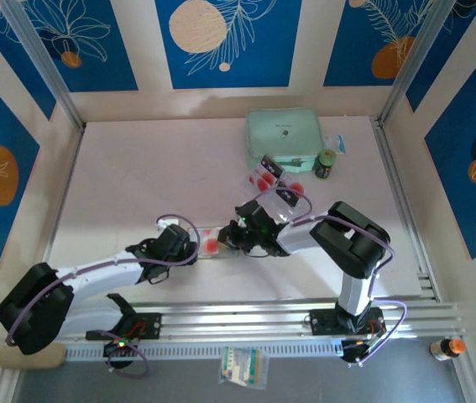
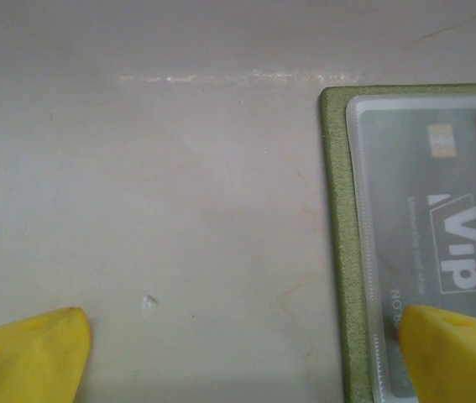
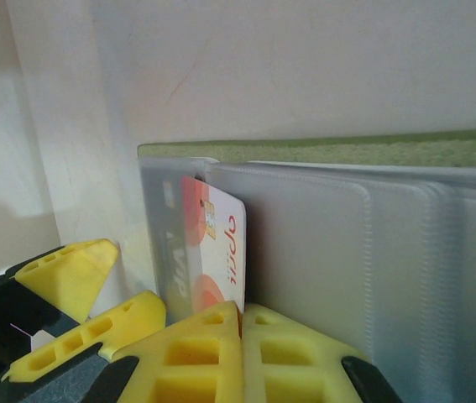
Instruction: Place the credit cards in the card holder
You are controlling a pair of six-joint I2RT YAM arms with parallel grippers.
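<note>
Top external: the card holder (image 1: 212, 245) lies open and flat. The left gripper (image 1: 185, 245) is just to its left, the right gripper (image 1: 238, 235) just to its right, and the mint-green case (image 1: 284, 138) well beyond it. The step in hand looks like feeding a card into a sleeve.

Left wrist: the left claw is spread wide and holds nothing, with one yellow fingertip (image 2: 456, 353) over the holder's edge. A matte olive rim frames a frosted, ribbed plastic pocket, and a dark card (image 2: 439, 252) sits inside it.

Right wrist: the right claw is pressed together, pinching a white card (image 3: 221, 243) by its lower edge. The card is stiff and glossy with red marks, and it seems partly inside the holder's end pocket. The next move calls for a straight push along the pocket, probably with the holder steadied.
</note>
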